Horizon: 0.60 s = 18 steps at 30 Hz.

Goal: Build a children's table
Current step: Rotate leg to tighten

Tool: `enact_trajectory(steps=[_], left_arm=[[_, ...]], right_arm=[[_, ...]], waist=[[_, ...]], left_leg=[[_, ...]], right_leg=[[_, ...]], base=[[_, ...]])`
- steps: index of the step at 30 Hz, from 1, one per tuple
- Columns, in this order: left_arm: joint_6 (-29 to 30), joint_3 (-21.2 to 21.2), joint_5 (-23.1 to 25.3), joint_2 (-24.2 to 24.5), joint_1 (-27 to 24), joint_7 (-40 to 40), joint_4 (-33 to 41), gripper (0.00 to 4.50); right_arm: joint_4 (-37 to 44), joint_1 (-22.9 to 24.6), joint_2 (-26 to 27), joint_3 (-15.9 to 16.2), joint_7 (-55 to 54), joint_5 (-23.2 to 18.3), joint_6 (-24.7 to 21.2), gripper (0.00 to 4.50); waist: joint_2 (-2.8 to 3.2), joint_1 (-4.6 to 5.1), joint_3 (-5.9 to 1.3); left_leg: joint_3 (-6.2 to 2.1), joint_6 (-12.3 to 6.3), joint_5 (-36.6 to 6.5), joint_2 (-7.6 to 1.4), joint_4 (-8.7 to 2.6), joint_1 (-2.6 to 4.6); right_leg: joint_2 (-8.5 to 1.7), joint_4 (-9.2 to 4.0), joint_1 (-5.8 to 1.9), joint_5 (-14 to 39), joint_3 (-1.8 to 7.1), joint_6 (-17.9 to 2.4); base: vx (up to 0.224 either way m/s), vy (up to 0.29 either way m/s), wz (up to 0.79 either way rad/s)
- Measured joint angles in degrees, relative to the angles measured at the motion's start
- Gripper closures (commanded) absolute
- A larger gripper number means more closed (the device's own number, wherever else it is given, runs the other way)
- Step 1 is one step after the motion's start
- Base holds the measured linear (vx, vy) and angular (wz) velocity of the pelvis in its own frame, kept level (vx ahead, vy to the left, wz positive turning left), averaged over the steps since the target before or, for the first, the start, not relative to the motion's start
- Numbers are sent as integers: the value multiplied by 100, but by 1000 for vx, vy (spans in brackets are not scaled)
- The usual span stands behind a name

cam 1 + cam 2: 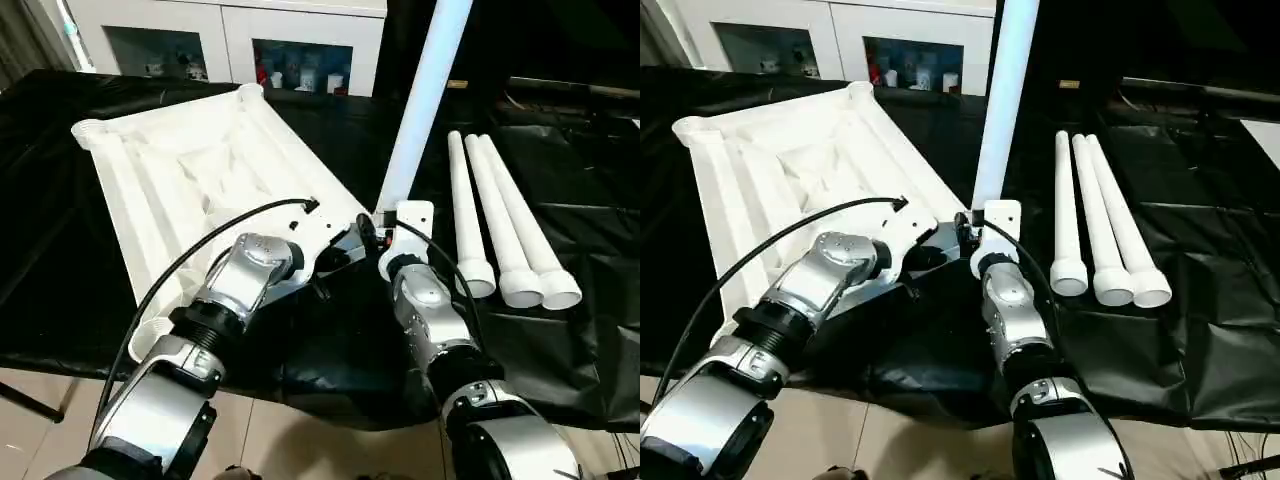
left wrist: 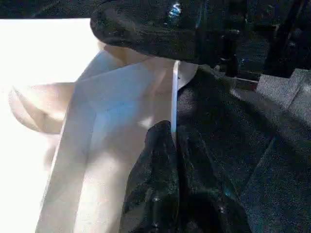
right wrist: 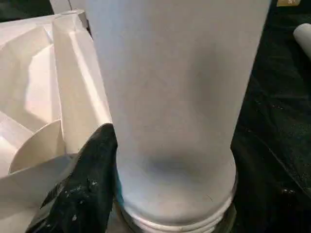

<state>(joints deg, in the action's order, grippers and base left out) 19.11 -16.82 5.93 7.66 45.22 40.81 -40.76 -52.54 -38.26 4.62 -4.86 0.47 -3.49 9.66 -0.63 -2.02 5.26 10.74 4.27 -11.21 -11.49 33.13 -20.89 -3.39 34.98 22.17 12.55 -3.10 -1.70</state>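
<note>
The white plastic rectangular tabletop (image 1: 190, 170) lay upside down, ribbed underside upward, on the counter (image 1: 560, 350) draped in black sheeting, toward its left side. One long white tapered tube leg (image 1: 420, 105) stood upright at the tabletop's near right corner socket, its threaded base seated there in the right wrist view. The right claw (image 1: 392, 222) was spread around the base of that leg, one black finger (image 3: 87, 189) lying against the tube. The left claw (image 1: 340, 250) was pressed together on the thin edge wall of the tabletop just beside that corner. Three further white tube legs (image 1: 505, 225) lay side by side on the counter to the right, well apart from the tabletop. A white cabinet with glass doors (image 1: 230, 35) stood behind.
</note>
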Motion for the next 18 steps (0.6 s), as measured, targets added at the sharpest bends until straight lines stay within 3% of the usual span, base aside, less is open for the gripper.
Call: enact_trajectory(steps=[5,9,10,15,18], left_arm=[[-171,29,52,44,46,-44,-97,450],[-424,52,52,49,46,-48,-116,450],[-469,62,48,51,47,-42,-116,406],[-512,454,-259,-149,30,-231,-151,389],[-555,627,-427,-187,-5,-380,-125,350]], right_arm=[[72,22,14,70,142,-19,-34,92],[616,243,-332,280,433,143,-367,83],[783,323,-413,320,566,157,-469,76],[1911,871,-818,459,1087,146,-863,76],[2555,1217,-1000,486,1300,87,-1167,76]], waist=[[-4,23,20],[12,-10,40],[23,-18,44],[13,-27,56],[3,-20,63]], left_leg=[[2,0,0,0,-21,-8],[5,6,5,-1,-31,-17],[14,-1,13,-1,-33,-19],[37,-79,82,-4,-40,-62],[50,-85,79,-4,-40,-87]], right_leg=[[1,0,18,-5,-1,6],[1,-4,29,-14,-1,28],[1,-3,34,-14,0,30],[0,-5,84,-13,8,31],[0,-6,110,-15,19,33]], base=[[0,0,0],[0,0,0],[0,0,0],[0,0,0],[0,0,0]])
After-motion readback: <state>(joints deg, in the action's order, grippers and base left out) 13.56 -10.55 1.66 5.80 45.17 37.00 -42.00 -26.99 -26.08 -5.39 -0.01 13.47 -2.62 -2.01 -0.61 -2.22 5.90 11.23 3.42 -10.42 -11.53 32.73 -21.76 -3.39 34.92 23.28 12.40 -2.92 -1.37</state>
